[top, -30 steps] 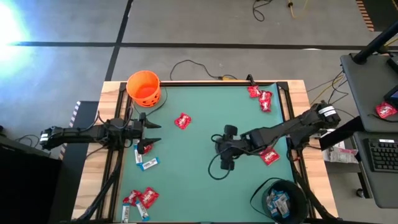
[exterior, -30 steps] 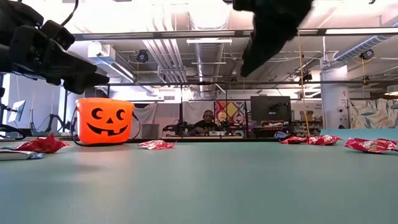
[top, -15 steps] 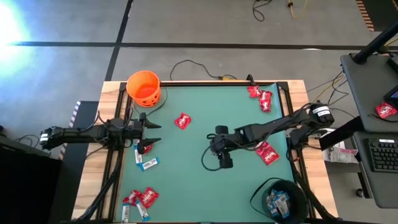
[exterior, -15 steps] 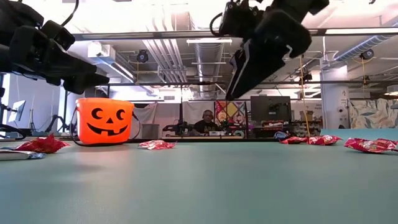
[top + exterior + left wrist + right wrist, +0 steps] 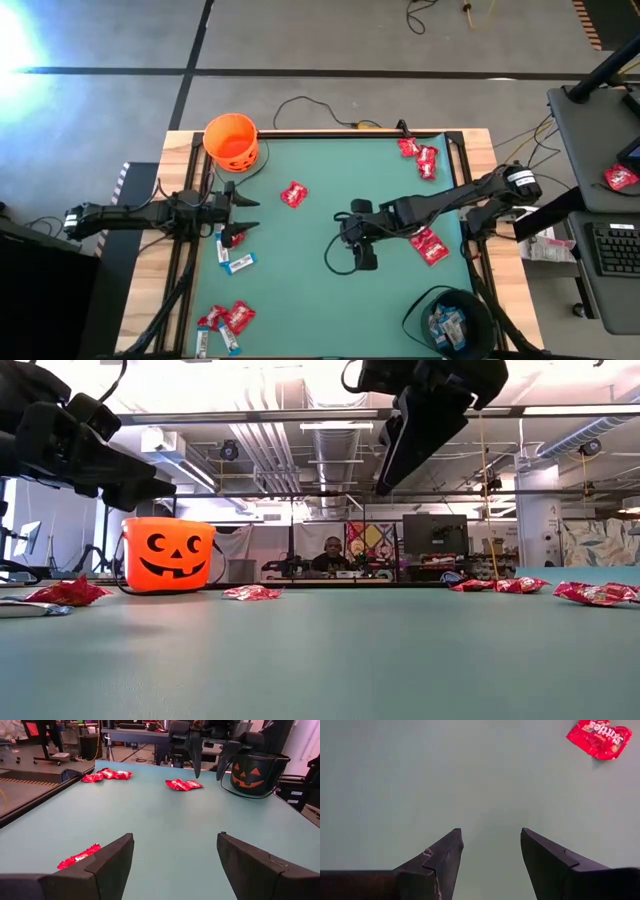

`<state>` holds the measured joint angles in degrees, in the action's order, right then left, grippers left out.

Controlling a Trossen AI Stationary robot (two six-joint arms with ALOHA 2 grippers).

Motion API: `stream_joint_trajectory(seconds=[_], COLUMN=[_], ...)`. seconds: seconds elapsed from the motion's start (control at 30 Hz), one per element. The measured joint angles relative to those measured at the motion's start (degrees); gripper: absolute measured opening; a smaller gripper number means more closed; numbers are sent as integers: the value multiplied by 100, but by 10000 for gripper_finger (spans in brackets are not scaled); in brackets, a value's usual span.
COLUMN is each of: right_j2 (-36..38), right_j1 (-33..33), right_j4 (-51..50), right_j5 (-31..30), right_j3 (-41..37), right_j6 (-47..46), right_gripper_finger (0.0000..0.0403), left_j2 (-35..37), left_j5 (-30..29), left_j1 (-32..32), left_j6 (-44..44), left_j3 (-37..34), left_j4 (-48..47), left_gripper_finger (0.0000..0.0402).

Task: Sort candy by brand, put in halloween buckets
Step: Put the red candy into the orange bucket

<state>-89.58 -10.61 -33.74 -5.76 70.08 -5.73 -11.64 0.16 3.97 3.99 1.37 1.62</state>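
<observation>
The right gripper (image 5: 343, 242) hangs over the green desk (image 5: 300, 285) near a red candy packet (image 5: 293, 194), jaws spread and empty, while the left gripper (image 5: 248, 215), jaws spread too, waits farther off.

1. A wooden table (image 5: 182, 290) carries a green mat (image 5: 330, 300).
2. A bright orange round plastic pail (image 5: 232, 141) stands at the far left corner.
3. A black round pail (image 5: 452, 318) holding blue-and-white bars sits at the near right corner.
4. Red squarish candy packets (image 5: 293, 195) and slim blue-and-white bars (image 5: 238, 263) lie scattered on the mat.
</observation>
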Motion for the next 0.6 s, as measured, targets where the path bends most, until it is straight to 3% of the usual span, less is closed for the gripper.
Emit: stream_joint_trajectory(seconds=[0.3,0.6], right_j2=[0,0], right_j1=[0,0], right_j4=[-192,-1618], right_j5=[-19,-16], right_j3=[-2,9], right_j6=[-321,-814], right_gripper_finger=[194,194], left_j2=[-2,0], left_j5=[0,0], left_j1=[0,-1], left_j6=[0,0], left_j3=[0,0], left_j4=[3,3], left_gripper_finger=[272,272])
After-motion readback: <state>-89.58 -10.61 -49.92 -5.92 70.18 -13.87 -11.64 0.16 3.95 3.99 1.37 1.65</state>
